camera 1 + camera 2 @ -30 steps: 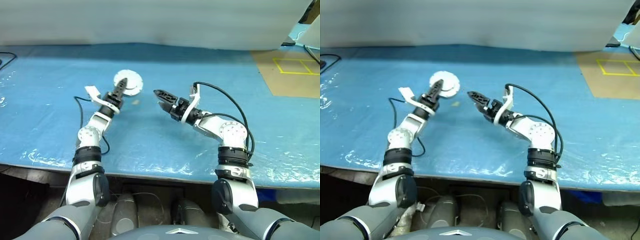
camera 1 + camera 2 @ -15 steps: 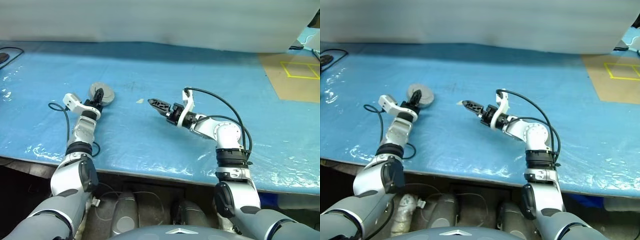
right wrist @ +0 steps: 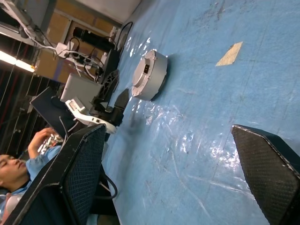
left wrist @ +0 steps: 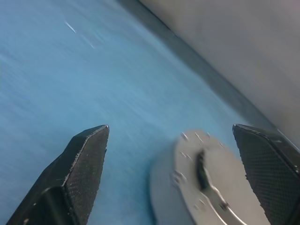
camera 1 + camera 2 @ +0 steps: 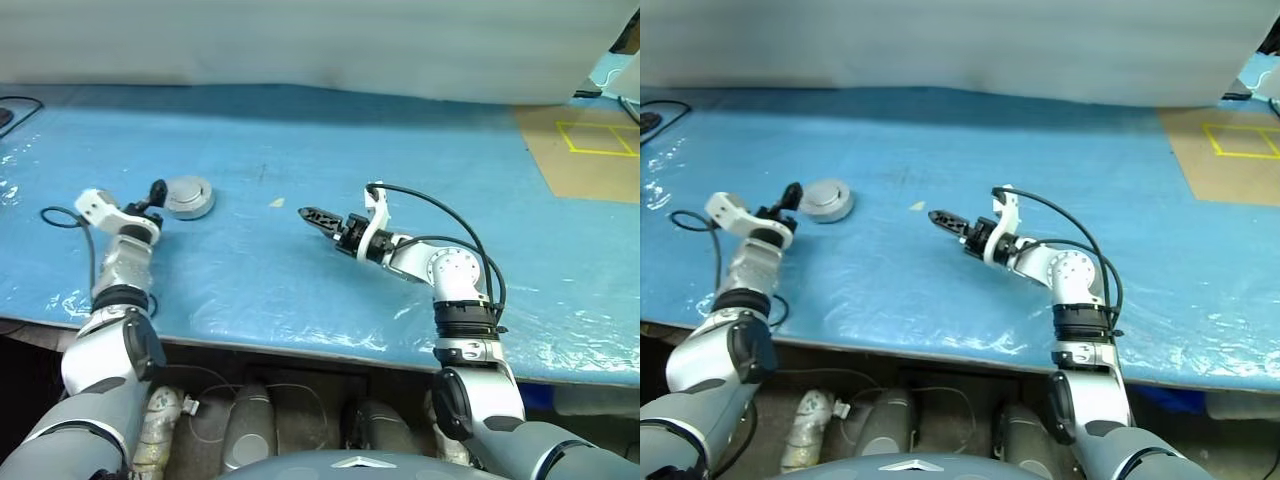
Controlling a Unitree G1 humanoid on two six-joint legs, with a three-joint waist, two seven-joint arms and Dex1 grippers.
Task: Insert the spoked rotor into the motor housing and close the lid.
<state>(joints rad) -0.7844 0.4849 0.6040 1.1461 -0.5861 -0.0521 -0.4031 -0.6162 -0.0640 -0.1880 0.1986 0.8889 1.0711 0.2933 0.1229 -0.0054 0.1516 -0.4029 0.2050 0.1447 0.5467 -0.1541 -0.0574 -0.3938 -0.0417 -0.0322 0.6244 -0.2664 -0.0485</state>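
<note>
Motor housing [image 5: 188, 196], lid closed, resting on blue table cover [image 5: 300, 130] at left. Left gripper [image 5: 157, 189] just beside housing, jaws spread wide, holding nothing. Right gripper [image 5: 312, 215] mid-table, well apart, jaws wide, empty.

One motor housing [image 5: 188, 196] (lid on), one paper scrap [image 5: 277, 202], one person [image 3: 18, 161].
</note>
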